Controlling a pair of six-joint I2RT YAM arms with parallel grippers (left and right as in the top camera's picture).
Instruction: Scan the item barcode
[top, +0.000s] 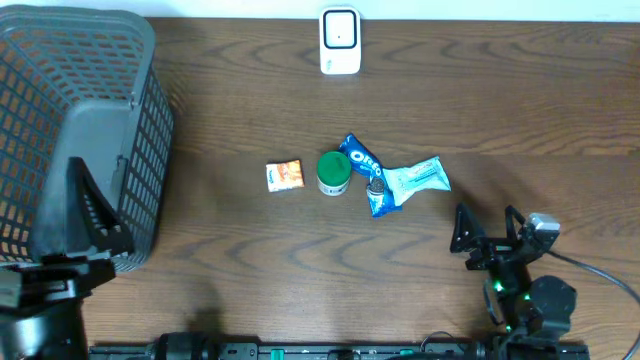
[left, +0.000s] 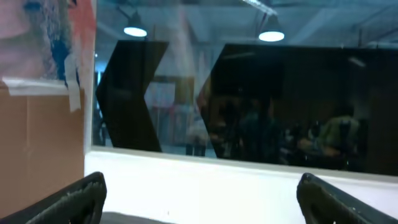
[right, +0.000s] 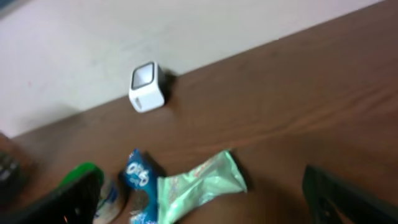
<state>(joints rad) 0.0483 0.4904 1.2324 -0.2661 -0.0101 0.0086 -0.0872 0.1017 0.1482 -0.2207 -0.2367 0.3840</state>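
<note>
Nothing held yet; items wait mid-table
Overhead: mint packet (top: 420, 178) touches the Oreo packet (top: 360, 157), near the wide, empty right gripper (top: 487, 238); scanner (top: 340, 42) well beyond. Left wrist: left gripper (left: 202, 202) spread wide, empty. Right wrist: packet looks light, crinkly, slippery; I'd pinch its flat sealed end

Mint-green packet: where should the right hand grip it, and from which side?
The mint-green packet lies flat, its left end against the Oreo pack. Pinch the free right end from above, across its narrow width; the open right hand sits nearest there.
</note>
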